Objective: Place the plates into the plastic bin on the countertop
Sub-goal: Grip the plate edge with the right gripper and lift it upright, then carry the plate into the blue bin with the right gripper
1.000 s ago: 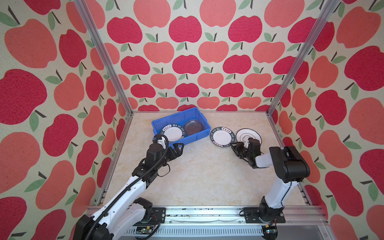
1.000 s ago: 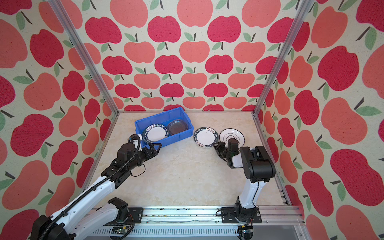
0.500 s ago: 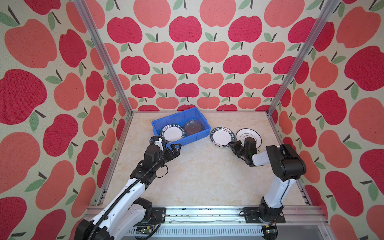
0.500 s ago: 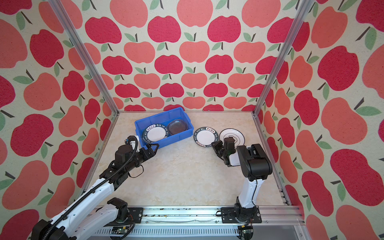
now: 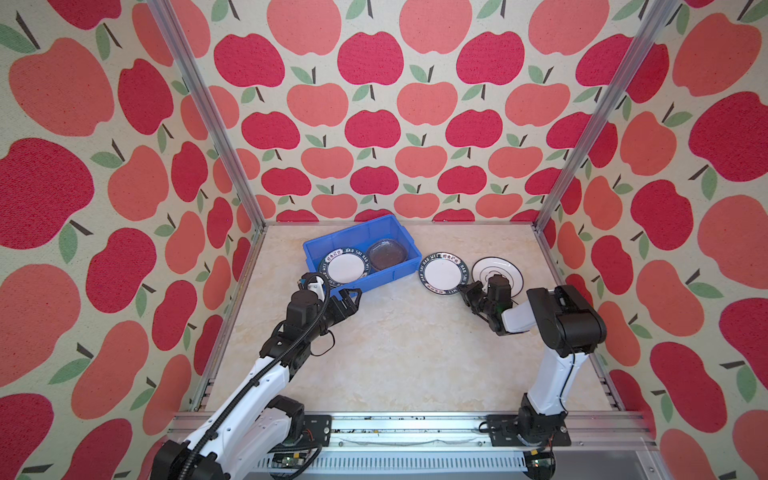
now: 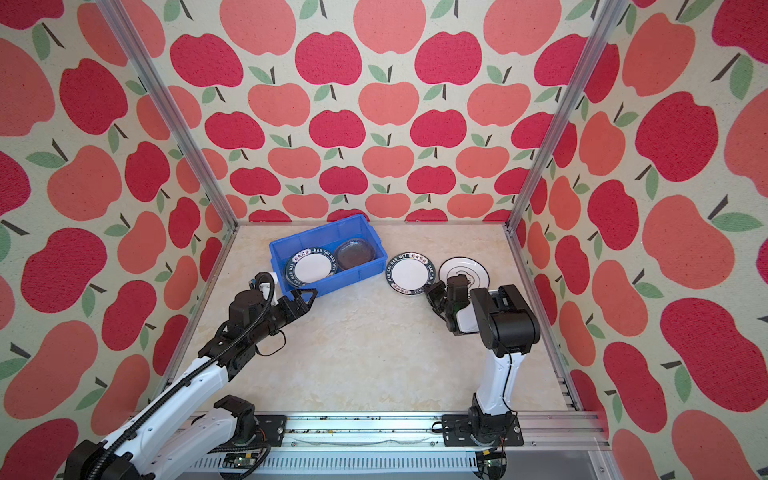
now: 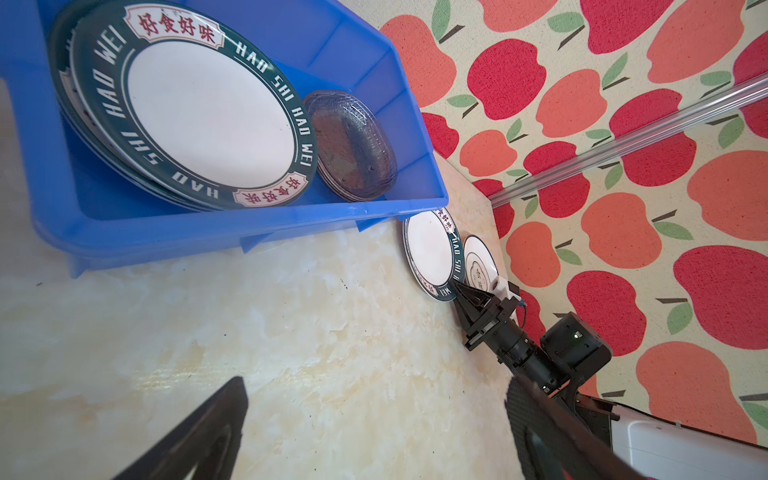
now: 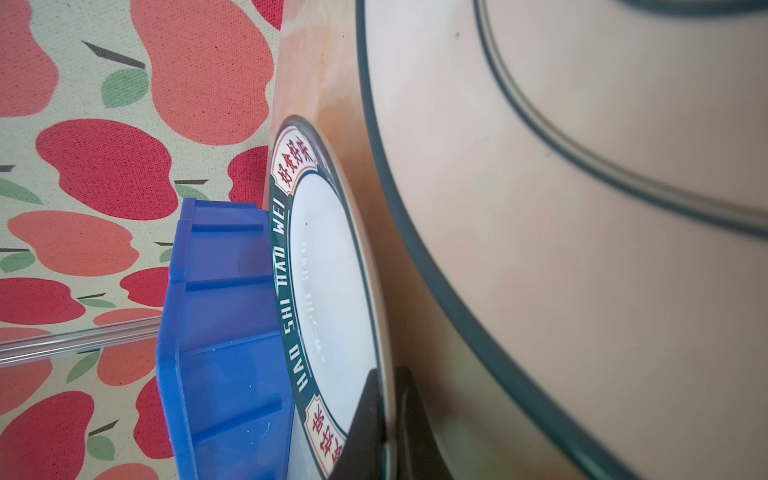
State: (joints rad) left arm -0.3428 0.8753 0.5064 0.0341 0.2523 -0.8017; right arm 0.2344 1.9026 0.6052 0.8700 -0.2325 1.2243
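Right wrist: right tool [image 8: 384, 376] pinches lettered plate [image 8: 328, 291] rim.

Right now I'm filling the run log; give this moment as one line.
right gripper: shut on lettered plate | left gripper: open, near bin | ringed plate: on countertop

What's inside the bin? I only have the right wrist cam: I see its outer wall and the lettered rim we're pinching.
Observer: In both top views the blue bin holds a stack of lettered plates on its left side and glass plates on its right.
Operator: Left arm in the way?
Observer: No. The left gripper hangs open and empty just in front of the bin's near wall, outside it.
Operator: Is our plate up?
Observer: It doesn't look so. The right gripper pinches the near rim of the lettered plate, which looks flat on the countertop, just right of the bin.
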